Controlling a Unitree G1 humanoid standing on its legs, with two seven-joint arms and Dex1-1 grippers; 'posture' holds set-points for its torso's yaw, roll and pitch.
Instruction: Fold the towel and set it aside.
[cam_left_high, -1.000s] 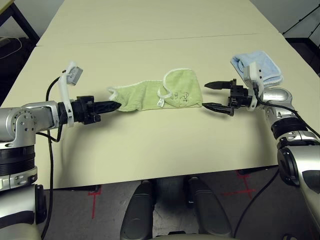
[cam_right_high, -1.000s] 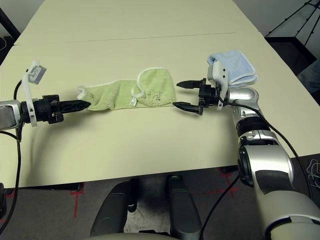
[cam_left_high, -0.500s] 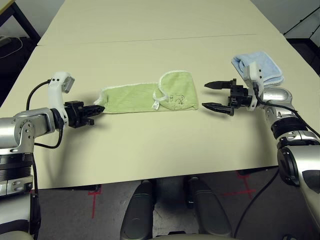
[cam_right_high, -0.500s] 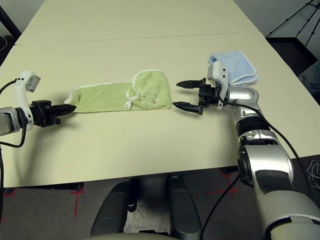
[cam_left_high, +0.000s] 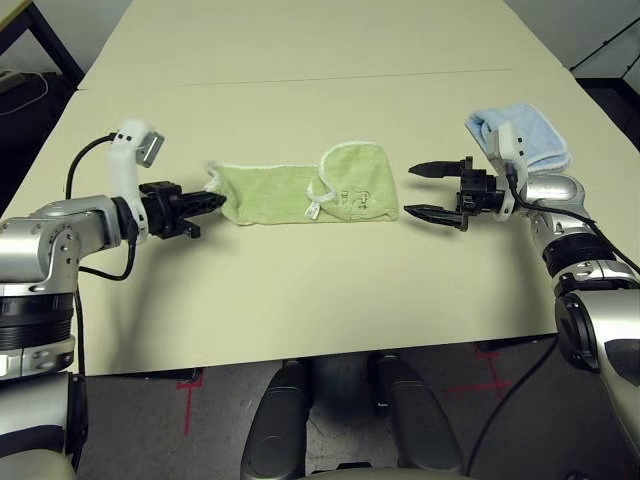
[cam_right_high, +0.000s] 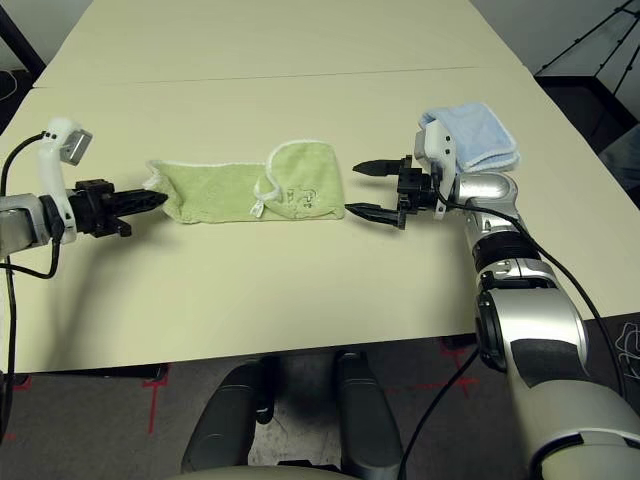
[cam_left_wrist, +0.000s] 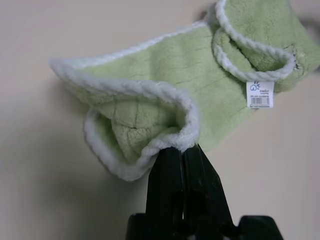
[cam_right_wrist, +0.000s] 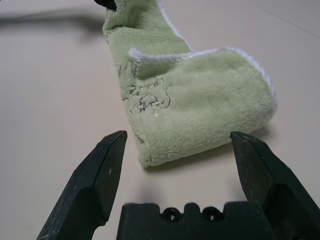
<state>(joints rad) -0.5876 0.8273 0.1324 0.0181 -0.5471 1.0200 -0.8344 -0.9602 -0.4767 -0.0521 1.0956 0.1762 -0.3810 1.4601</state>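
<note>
The light green towel (cam_left_high: 290, 190) lies stretched out across the middle of the table, its right end doubled over with the white tag (cam_left_high: 312, 211) and faint motif showing. My left gripper (cam_left_high: 215, 200) is shut on the white-edged left end of the towel (cam_left_wrist: 200, 70), which curls up around the closed tips (cam_left_wrist: 181, 150). My right gripper (cam_left_high: 410, 191) is open, just right of the towel's folded end and not touching it. In the right wrist view the folded end (cam_right_wrist: 210, 115) lies just beyond the spread fingers (cam_right_wrist: 100, 165).
A folded light blue towel (cam_left_high: 530, 140) sits at the back right, behind my right wrist. The table (cam_left_high: 300, 290) has a seam running across its far part, and its front edge is close to both forearms.
My left gripper pulled the towel's left end out to the left, then came back slightly right and up, still holding it. The right gripper has stayed open in place.
</note>
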